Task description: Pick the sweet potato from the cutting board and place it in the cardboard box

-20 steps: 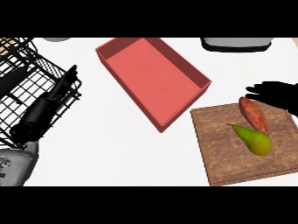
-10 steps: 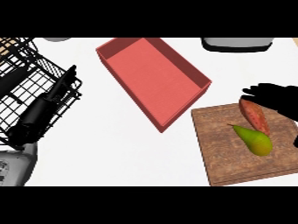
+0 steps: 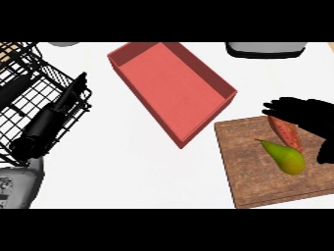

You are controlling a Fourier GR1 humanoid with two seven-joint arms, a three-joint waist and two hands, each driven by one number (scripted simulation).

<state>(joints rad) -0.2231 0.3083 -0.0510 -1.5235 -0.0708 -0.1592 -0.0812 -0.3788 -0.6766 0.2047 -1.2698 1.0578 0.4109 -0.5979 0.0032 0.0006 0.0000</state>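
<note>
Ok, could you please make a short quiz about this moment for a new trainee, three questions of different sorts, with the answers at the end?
1. True or false: the sweet potato already lies in the red box.
2. Multiple choice: what lies beside the sweet potato on the cutting board? A) a banana B) a green pear C) a cup
3. Short answer: which hand is over the sweet potato, and has it closed on it?

Key
1. False. It is still on the cutting board.
2. B, the green pear.
3. The right hand. Its fingers curve over the sweet potato but do not visibly hold it yet. The left hand is over the black wire basket.
</note>
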